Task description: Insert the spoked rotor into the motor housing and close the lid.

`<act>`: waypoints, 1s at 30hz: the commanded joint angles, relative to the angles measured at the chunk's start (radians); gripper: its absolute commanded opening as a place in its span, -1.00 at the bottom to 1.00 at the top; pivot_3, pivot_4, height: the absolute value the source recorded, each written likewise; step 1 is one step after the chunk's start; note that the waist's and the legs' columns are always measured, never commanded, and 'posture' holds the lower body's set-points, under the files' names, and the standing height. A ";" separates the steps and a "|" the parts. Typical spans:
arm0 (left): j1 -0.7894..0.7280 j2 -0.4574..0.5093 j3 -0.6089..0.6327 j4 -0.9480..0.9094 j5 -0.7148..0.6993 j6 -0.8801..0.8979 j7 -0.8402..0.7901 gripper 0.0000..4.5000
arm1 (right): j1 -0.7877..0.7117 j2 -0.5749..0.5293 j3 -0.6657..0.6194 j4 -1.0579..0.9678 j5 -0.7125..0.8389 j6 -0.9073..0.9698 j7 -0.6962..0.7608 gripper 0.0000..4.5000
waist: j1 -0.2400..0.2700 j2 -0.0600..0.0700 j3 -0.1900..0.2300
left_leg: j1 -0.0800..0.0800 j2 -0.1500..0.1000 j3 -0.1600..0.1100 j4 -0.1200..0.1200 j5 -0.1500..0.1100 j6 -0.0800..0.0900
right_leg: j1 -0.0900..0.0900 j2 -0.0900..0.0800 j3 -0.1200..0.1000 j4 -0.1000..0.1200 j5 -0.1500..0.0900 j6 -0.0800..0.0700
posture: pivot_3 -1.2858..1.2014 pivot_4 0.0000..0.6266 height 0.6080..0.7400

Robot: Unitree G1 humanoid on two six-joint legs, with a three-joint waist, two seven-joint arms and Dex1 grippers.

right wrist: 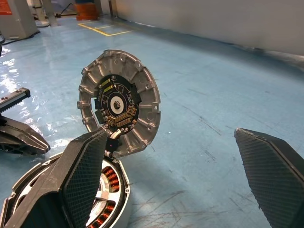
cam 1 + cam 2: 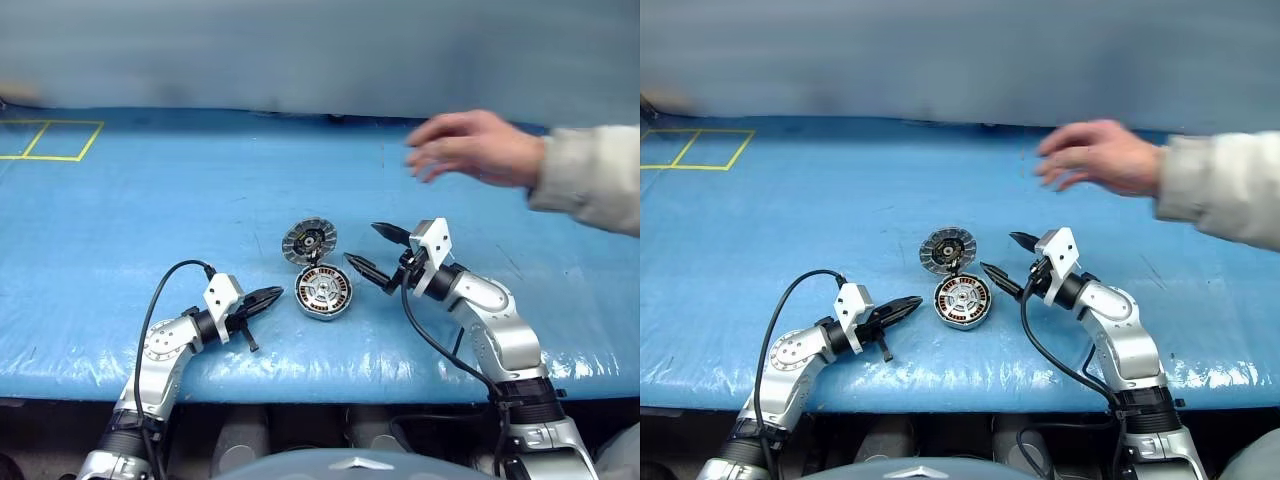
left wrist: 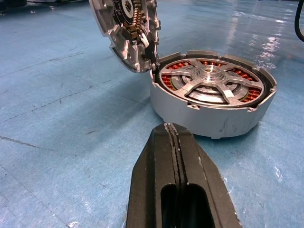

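- Nearest the front edge of the surface (image 2: 90, 240), the left tool (image 2: 270, 296) sits pinched fully shut with nothing in it, tips aimed at the housing (image 2: 323, 293) just beside them.
- Housing rests near the front edge, about midway along it; the rotor (image 3: 214, 83) already appears seated inside, silver spokes over the copper windings.
- Lid (image 2: 309, 241) stands tilted up on its hinge at the housing's far side, segmented face showing, so closing it looks like the step in hand.
- Right tool (image 2: 369, 250) is spread wide and empty, one finger (image 1: 80, 178) close over the housing, just beside the lid.
- To do it well: push the lid's back from the far side, let it swing down squarely, and brace the housing with the left tool so it does not skid.
- A person's hand (image 2: 475, 147) hovers over the far right of the surface; keep clear of it.
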 commanded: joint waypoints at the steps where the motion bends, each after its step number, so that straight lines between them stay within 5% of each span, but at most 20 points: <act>1: -0.009 -0.005 0.006 -0.031 -0.005 -0.011 0.003 -1.00 | -0.015 0.004 -0.004 -0.025 0.001 -0.012 -0.006 0.99 | 0.000 0.000 0.000 | 0.000 0.000 0.000 0.000 0.000 0.000 | 0.000 0.000 0.000 0.000 0.000 0.000 | 0.03 -0.52 1.00; 30: -0.036 -0.015 0.010 -0.012 -0.002 -0.020 0.011 -1.00 | -0.045 0.016 -0.007 0.023 -0.044 -0.023 -0.035 0.99 | -0.001 0.000 0.000 | 0.000 0.000 0.000 0.000 0.000 0.000 | 0.000 0.000 0.000 0.000 0.000 0.000 | 0.03 -0.52 1.00</act>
